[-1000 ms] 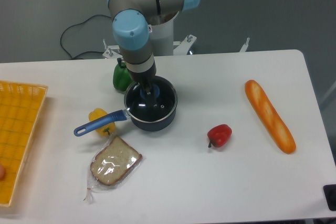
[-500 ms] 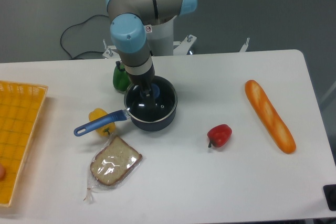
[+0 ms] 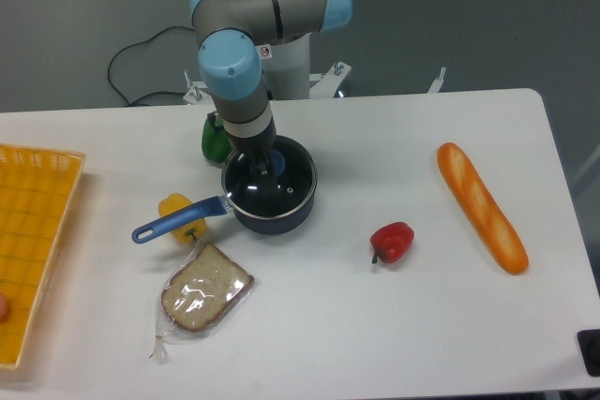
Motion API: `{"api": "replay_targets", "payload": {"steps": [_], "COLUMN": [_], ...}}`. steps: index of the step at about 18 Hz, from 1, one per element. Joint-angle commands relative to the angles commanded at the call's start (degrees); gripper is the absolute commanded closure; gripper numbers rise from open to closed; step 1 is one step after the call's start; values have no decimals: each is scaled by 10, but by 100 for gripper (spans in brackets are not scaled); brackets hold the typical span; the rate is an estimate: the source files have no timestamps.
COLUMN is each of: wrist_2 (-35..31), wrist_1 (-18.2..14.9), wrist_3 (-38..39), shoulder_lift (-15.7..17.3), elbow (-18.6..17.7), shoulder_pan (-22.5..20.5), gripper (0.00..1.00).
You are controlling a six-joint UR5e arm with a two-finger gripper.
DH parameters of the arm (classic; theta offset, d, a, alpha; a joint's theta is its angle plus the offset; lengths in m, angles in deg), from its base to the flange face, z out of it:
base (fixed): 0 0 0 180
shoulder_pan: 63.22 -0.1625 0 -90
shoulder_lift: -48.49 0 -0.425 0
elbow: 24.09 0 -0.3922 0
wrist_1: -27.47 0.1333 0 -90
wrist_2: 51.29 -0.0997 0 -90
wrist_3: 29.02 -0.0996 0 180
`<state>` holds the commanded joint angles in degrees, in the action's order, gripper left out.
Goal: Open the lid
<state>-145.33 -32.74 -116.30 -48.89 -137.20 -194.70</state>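
There I saw my claw [image 3: 265, 165] down at the blue knob of the round dark see-through lid [image 3: 281, 183], which sat on the dark blue saucepan [image 3: 272, 217]; I couldn't tell its grip.

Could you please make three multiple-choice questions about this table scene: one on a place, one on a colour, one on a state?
1. Where is the baguette?
A. on the right part of the table
B. inside the yellow tray
C. under the saucepan

2. What colour is the pepper lying between the saucepan and the baguette?
A. green
B. red
C. yellow

3. In what state is the lid?
A. lying on the table
B. resting on the saucepan
C. raised high in the air

Answers:
1. A: it lies far right of the saucepan.
2. B: it is clearly red.
3. B: its rim sits on the pan, with the gripper at the blue knob.
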Motion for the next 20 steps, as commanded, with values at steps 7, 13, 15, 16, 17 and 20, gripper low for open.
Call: {"api": "replay_targets", "payload": {"steps": [7, 13, 15, 16, 17, 20], "wrist_2": [1, -1, -2, -2, -1, -1], "wrist_1": [-1, -4, -4, -5, -5, -9], "wrist_3": [1, 42, 64, 64, 65, 65], "shoulder_lift": [0, 5, 5, 6, 6, 6], "elbow": [1, 0, -1, -1, -1, -2], "shoulder_pan": [-2, -5, -3, -3, -4, -4], "gripper": [0, 0, 0, 0, 0, 0]}}
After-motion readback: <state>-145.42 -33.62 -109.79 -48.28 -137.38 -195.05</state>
